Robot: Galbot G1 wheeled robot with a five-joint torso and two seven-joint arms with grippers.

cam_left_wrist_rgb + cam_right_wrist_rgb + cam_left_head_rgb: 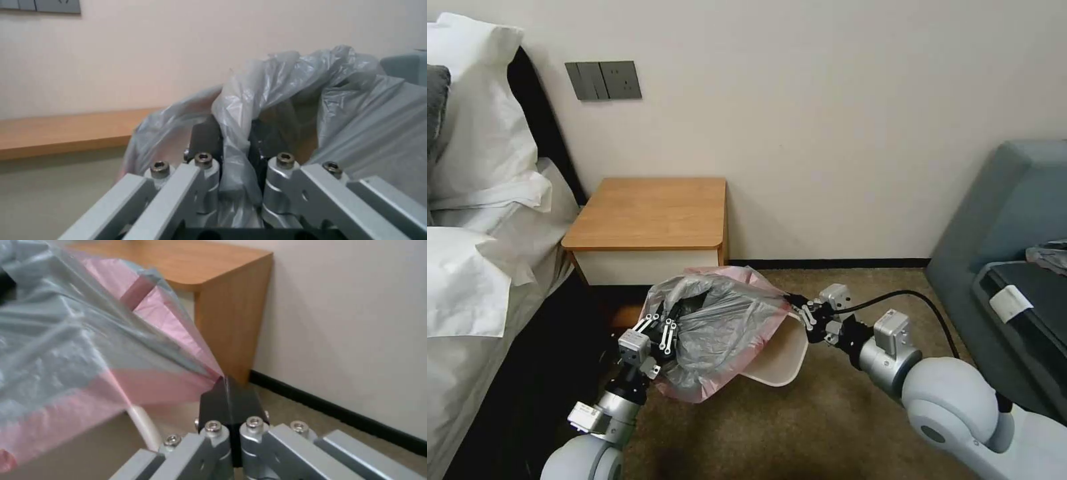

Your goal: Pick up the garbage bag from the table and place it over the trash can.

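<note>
Two grippers at work low over brown carpet (pixel 800 427), the crinkled translucent grey plastic garbage bag with pinkish-red edge (pixel 720 330) stretched between them. Open floor toward the robot's right, up to a grey-blue upholstered seat (pixel 1000 220); tighter on the left, hemmed by a bed with white pillows and sheets (pixel 480 200). Straight ahead, the small orange-brown wooden table with white drawer front (pixel 650 213), set against a cream wall (pixel 827 100) with a black skirting strip (pixel 834 263) and a grey switch plate (pixel 604 80). Tabletop bare.

Just in front of the table, the beige plastic trash can with rolled rim (pixel 784 363), tilted, mostly draped by the bag, one pale corner and wall peeking out toward the right.

Left gripper (pixel 660 333) at the bag's left side, fingers pressed together on a gathered fold of grey film (pixel 233 166), seen close in the left wrist view. Right gripper (pixel 800 310) at the bag's right corner, black pads (pixel 229 406) closed tight, pinching the pink edge to a point, film pulled taut from there.

Bag billowed and wrinkled, grey in the middle, pink along the hem, dark hollow showing near the left gripper, lower hem hanging down past the can's near side toward the carpet.
</note>
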